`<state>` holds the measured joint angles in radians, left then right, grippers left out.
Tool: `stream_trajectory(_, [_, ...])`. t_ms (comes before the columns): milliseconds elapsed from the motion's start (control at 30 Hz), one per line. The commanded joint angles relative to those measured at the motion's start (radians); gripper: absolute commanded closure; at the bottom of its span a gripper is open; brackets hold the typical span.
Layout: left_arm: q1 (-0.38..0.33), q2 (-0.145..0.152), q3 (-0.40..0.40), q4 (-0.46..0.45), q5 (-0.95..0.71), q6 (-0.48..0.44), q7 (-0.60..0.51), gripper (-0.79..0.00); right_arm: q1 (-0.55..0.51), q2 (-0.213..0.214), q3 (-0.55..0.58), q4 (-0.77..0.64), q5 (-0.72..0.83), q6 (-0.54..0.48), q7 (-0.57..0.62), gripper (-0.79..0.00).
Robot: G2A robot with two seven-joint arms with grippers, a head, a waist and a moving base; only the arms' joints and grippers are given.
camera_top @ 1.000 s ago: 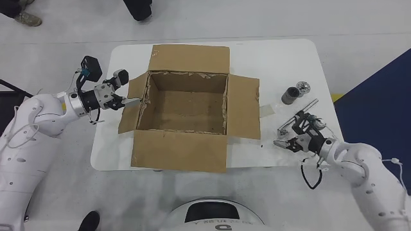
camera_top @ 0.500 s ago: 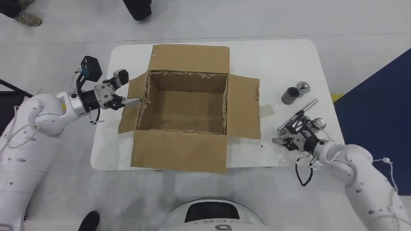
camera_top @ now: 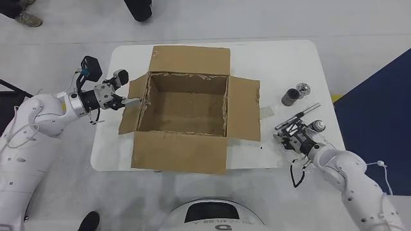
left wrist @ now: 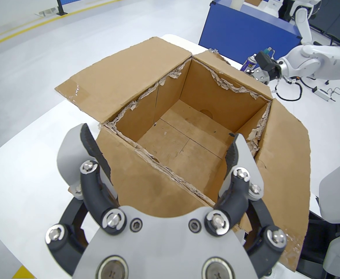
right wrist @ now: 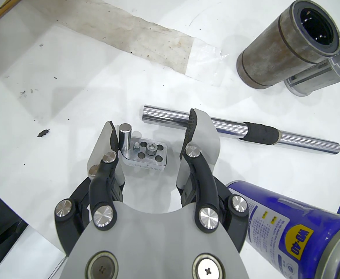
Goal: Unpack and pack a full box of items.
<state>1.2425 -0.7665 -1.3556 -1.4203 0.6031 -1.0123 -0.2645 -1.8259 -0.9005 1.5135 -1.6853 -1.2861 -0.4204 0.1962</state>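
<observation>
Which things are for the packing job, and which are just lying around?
For the job: cardboard box, small metal block, steel rod, metal cylinder, flanged metal part, spray can.
Just lying about: strip of tape, black crumbs.

Bright, even light is falling from overhead, washing over the white table [camera_top: 289, 58] and leaving only soft, faint shadows on it. The cardboard box [camera_top: 186, 106] is shading its own inner walls while its bottom is catching the light. Glare is streaking along the steel rod [right wrist: 164, 116] and glinting on the spray can [right wrist: 289, 233]. In both wrist views the wide lens is bending lines toward the edges.
</observation>
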Motion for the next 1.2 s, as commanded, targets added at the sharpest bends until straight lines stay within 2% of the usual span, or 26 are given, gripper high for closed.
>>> stream_trajectory(0, [0.0,0.0,0.0,0.0,0.0,0.0,0.0,-0.785,-0.037,0.0,0.025,-0.027,-0.009,0.022,-0.066,-0.345])
stream_trajectory(133, [0.0,0.0,0.0,0.0,0.0,0.0,0.0,-0.785,-0.108,0.001,0.069,-0.073,-0.028,0.047,-0.147,-0.366])
stream_trajectory(233, [0.0,0.0,0.0,0.0,0.0,0.0,0.0,-0.785,-0.136,0.001,0.086,-0.092,-0.036,0.05,-0.161,-0.385])
stream_trajectory(467, [0.0,0.0,0.0,0.0,0.0,0.0,0.0,-0.785,-0.116,-0.004,0.07,-0.091,-0.044,0.046,-0.111,-0.536])
stream_trajectory(533, [0.0,0.0,0.0,0.0,0.0,0.0,0.0,-0.785,-0.103,-0.006,0.061,-0.081,-0.047,0.05,-0.089,-0.536])
stream_trajectory(567, [0.0,0.0,0.0,0.0,0.0,0.0,0.0,-0.785,-0.096,-0.007,0.056,-0.076,-0.049,0.055,-0.076,-0.489])
stream_trajectory(633, [0.0,0.0,0.0,0.0,0.0,0.0,0.0,-0.785,-0.084,-0.009,0.046,-0.067,-0.05,0.057,-0.058,-0.456])
stream_trajectory(667, [0.0,0.0,0.0,0.0,0.0,0.0,0.0,-0.785,-0.079,-0.01,0.042,-0.063,-0.052,0.058,-0.051,-0.394])
stream_trajectory(867, [0.0,0.0,0.0,0.0,0.0,0.0,0.0,-0.785,-0.054,-0.016,0.023,-0.046,-0.059,0.078,-0.015,-0.345])
stream_trajectory(967, [0.0,0.0,0.0,0.0,0.0,0.0,0.0,-0.785,-0.046,-0.02,0.016,-0.047,-0.067,0.112,0.005,-0.28])
stream_trajectory(1033, [0.0,0.0,0.0,0.0,0.0,0.0,0.0,-0.785,-0.044,-0.022,0.011,-0.05,-0.069,0.121,0.012,-0.148])
stream_trajectory(1067, [0.0,0.0,0.0,0.0,0.0,0.0,0.0,-0.785,-0.043,-0.023,0.011,-0.052,-0.07,0.123,0.012,0.0])
stream_trajectory(1167, [0.0,0.0,0.0,0.0,0.0,0.0,0.0,-0.785,-0.056,-0.023,0.026,-0.067,-0.066,0.113,-0.013,0.0])
